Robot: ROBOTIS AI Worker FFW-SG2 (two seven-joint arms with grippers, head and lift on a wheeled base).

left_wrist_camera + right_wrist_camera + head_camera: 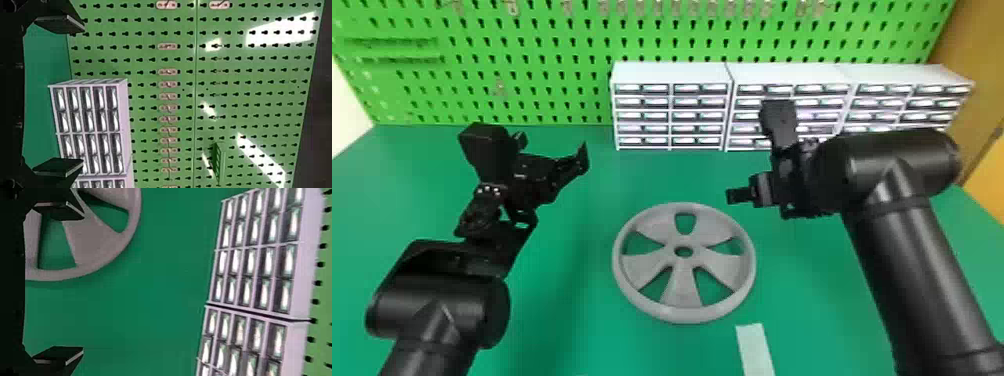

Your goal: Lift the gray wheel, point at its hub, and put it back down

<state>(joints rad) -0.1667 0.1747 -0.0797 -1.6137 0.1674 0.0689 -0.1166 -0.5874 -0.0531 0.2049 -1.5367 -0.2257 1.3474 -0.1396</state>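
The gray wheel [684, 295] lies flat on the green table, its hub hole facing up. My left gripper [577, 160] is in the air to the left of the wheel and farther back. In the left wrist view the left gripper [58, 96] has its two fingers wide apart with nothing between them. My right gripper [734, 195] hangs above the table near the wheel's back right side. The right wrist view has the right gripper [58, 284] open, with part of the gray wheel [94, 246] beyond one finger.
White drawer cabinets [672, 75] stand along the back of the green table [572, 300], in front of a green pegboard [532, 90]. A pale strip [754, 350] lies near the front edge, just right of the wheel.
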